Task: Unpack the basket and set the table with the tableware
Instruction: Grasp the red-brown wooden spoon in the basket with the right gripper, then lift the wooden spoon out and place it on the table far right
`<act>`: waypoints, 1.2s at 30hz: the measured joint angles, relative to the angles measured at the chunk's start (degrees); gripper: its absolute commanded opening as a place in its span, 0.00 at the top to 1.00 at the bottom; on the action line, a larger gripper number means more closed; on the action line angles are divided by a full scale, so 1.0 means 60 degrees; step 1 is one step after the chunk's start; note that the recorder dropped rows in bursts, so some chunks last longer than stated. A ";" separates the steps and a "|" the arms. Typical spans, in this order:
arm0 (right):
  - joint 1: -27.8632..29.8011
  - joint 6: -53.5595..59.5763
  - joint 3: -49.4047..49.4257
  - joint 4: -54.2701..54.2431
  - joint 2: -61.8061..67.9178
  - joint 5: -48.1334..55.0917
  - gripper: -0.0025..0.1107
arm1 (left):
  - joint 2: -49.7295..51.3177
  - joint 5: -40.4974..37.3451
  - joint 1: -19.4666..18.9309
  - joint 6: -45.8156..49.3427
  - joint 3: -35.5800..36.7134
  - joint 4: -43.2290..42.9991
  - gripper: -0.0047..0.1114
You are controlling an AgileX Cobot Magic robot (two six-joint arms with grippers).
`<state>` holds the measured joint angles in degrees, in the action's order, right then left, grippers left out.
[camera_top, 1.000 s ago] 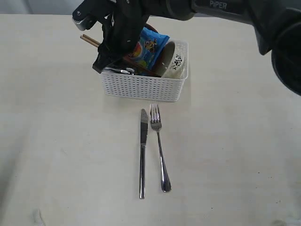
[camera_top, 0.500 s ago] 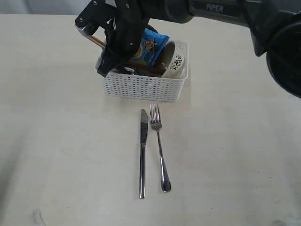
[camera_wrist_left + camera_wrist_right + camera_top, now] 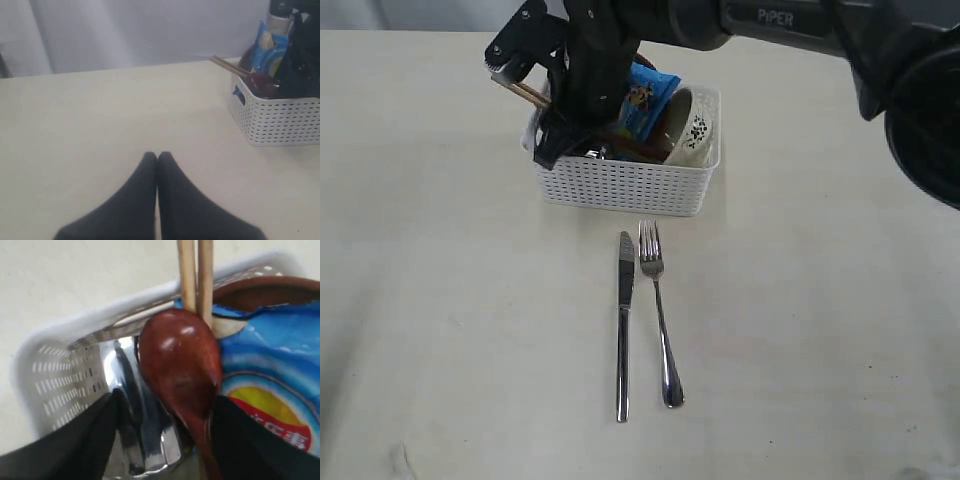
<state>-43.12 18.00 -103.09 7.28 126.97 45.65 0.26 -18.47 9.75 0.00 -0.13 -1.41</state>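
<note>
Black fingers of the right gripper [image 3: 167, 432] stand spread wide inside the left end of the basket [image 3: 620, 185], holding nothing. Between them lies the dark red spoon [image 3: 180, 365]. Its rounded bowl points away from the wrist and its handle runs back down between the two fingers, so its long axis lies along the gripper's reach and the jaws face its narrow width. That looks like the right alignment for a pinch across the spoon.

Just beyond the spoon's tip, on nearly the same line, the wooden chopsticks [image 3: 195, 275] stick out over the basket's rim. The steel cup [image 3: 135, 405] sits close against one side of the spoon and the blue chip bag [image 3: 270, 390] against the other, so a finger could catch either.

The left gripper [image 3: 157, 160] is pressed closed and empty over bare table [image 3: 440, 300], well apart from the basket; the right arm is plainly the nearer. The knife [image 3: 623, 320] and fork [image 3: 660, 320] are already laid side by side in front of the basket.
</note>
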 measured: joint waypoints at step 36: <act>-0.0308 -0.0670 -0.0013 0.0946 -0.2548 0.0386 0.98 | 0.0000 0.0000 0.0000 0.0000 0.0000 0.0000 0.96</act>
<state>-44.97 13.98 -103.17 12.96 111.68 47.96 0.26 -18.47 9.75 0.00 -0.13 -1.41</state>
